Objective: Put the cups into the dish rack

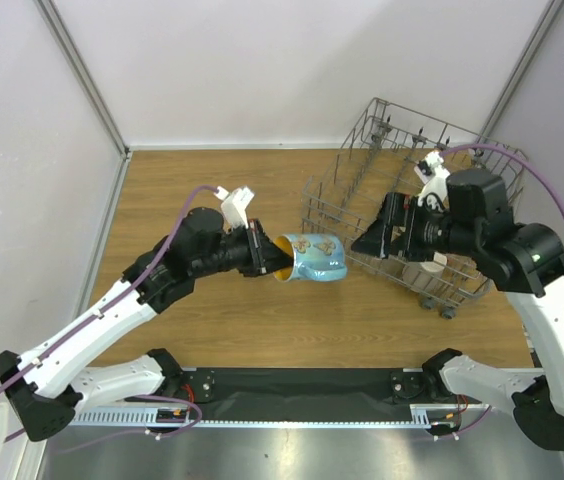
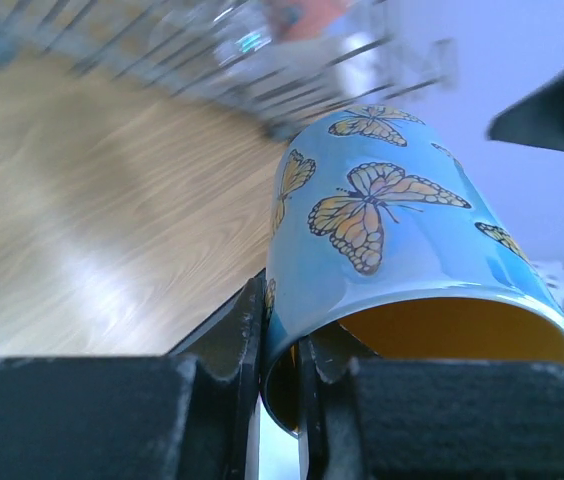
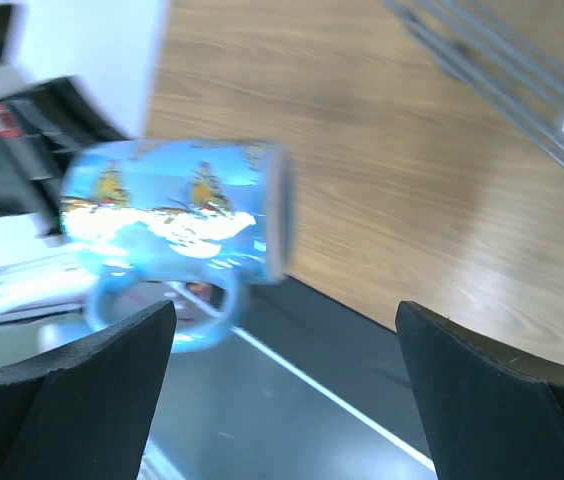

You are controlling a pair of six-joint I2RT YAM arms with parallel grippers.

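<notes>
Left pincer [image 1: 270, 262], mug [image 1: 314, 257] over wooden table [image 1: 212, 320]

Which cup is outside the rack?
The blue butterfly mug, held sideways by its rim in the left claw; the beige cup sits inside the rack.

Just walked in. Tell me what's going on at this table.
The left gripper is clamped on the rim of a blue butterfly mug, one finger inside and one outside. It holds the mug on its side over the wooden table, with the base pointing toward the right arm. The right gripper is open and empty, facing the mug from above the dish rack. The mug is not in the rack yet.
</notes>
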